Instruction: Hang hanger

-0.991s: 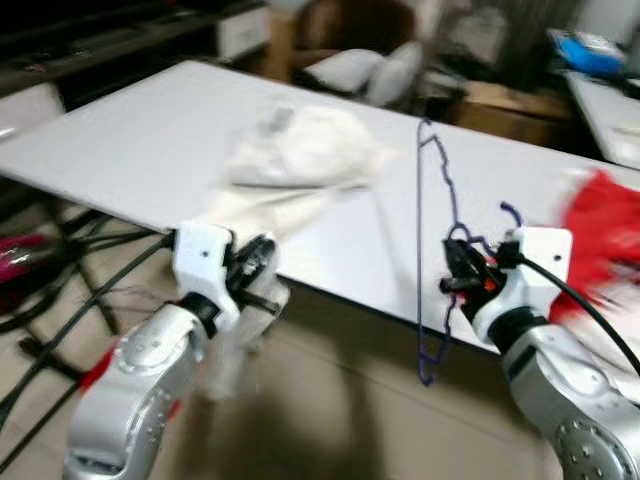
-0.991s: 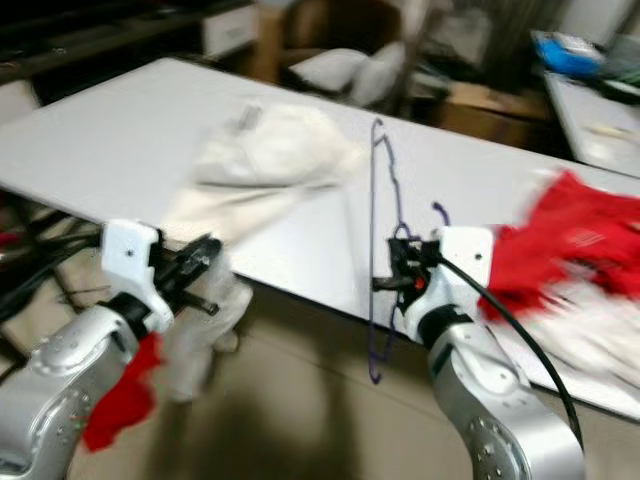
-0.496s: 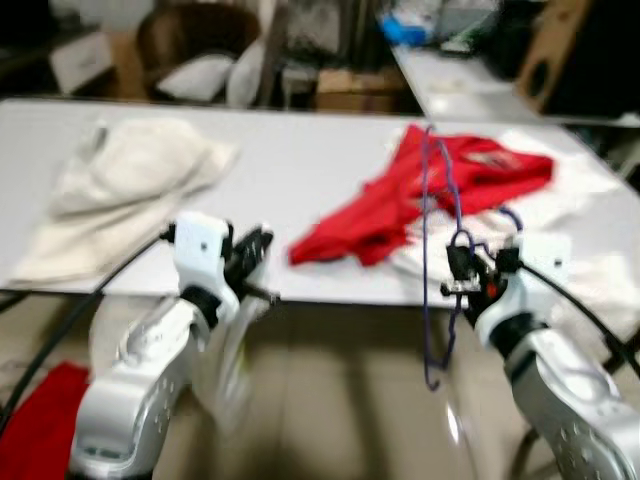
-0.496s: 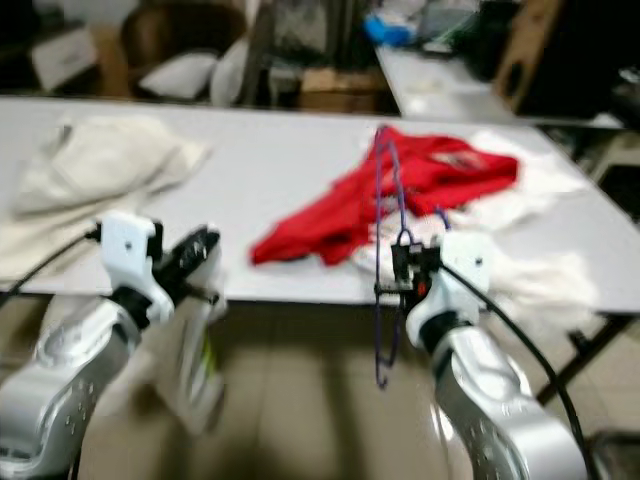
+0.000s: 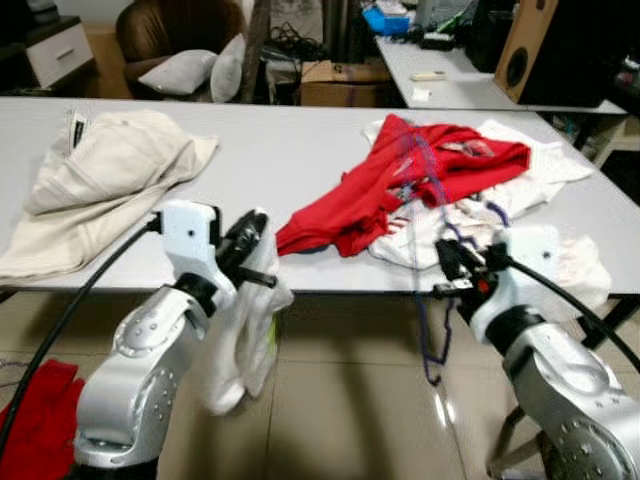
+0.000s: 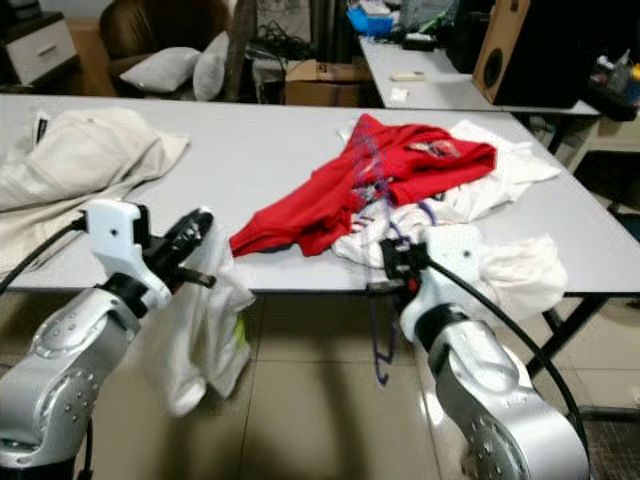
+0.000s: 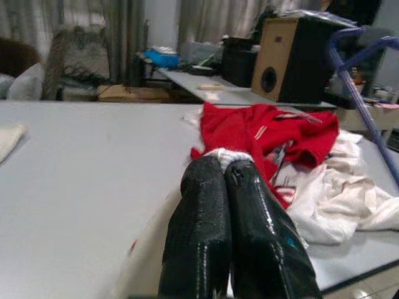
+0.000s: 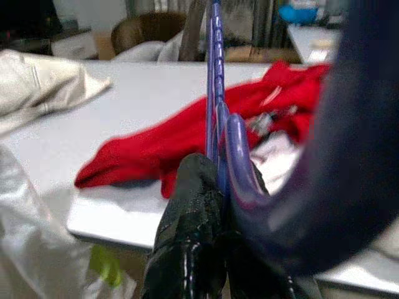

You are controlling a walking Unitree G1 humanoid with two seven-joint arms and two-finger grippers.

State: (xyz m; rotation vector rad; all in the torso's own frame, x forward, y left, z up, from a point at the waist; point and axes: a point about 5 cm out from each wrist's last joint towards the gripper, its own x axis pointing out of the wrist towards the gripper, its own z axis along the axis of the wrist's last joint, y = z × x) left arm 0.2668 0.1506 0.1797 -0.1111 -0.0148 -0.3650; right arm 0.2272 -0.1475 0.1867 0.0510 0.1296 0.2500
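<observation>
A thin purple hanger [image 5: 431, 325] stands upright in front of the table's near edge, with my right gripper [image 5: 450, 276] shut on its wire near the hook. In the right wrist view the hanger wire [image 8: 215, 75] rises from between the closed black fingers [image 8: 187, 249]. My left gripper [image 5: 257, 262] is shut on a white garment [image 5: 243, 345] that hangs limp below it toward the floor. A bit of that white cloth [image 7: 218, 156] shows at the closed fingertips in the left wrist view.
The long white table [image 5: 280, 150] carries a beige garment [image 5: 100, 180] on the left, a red garment [image 5: 400, 185] in the middle and white clothes [image 5: 560, 265] on the right. A red cloth [image 5: 35, 420] lies on the floor. A second table [image 5: 440, 75] and a speaker [image 5: 560, 50] stand behind.
The whole picture has swung right along the table, so the camera moved. Both grippers keep their holds; the hanger now leans slightly over the red garment.
</observation>
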